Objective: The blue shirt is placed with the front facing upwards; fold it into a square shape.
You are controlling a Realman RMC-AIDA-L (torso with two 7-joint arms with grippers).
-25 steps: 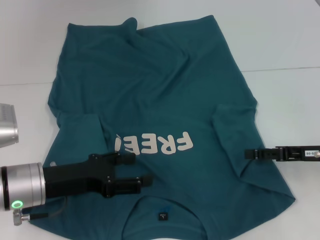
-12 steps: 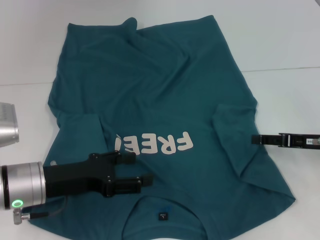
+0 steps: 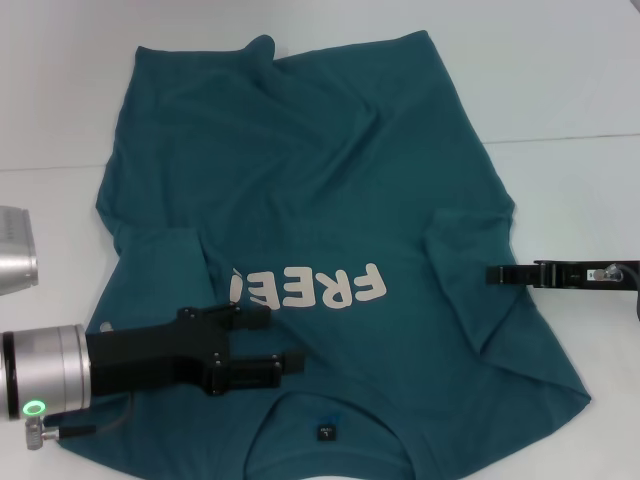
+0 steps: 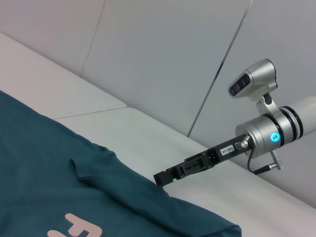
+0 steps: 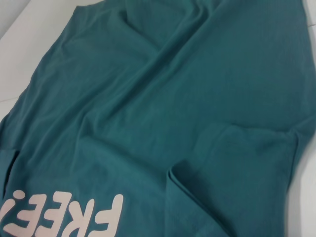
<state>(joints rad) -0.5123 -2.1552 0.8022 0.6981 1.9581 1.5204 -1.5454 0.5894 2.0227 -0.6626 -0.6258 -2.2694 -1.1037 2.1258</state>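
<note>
The blue shirt [image 3: 310, 170] lies spread front up on the white table, its cream "FREE" letters [image 3: 320, 288] and dark neck label [image 3: 323, 432] toward me. Both short sleeves are folded in over the body. My left gripper [image 3: 283, 340] hovers open over the chest beside the collar, with nothing between its fingers. At the edge of the folded right sleeve my right gripper [image 3: 492, 273] reaches in from the side. It looks shut and holds no cloth. The left wrist view shows the right gripper [image 4: 159, 177] at the shirt's [image 4: 59, 187] edge. In the right wrist view only the shirt [image 5: 163, 98] and some white table appear.
The white table [image 3: 570, 80] extends around the shirt, with bare surface to the right and far side. My left arm's silver wrist [image 3: 45, 385] sits at the near left. A seam line [image 3: 560, 137] crosses the table surface.
The right gripper moved away from me along the shirt's right side, then slid inward to the folded sleeve's edge. The left gripper and the shirt stayed still.
</note>
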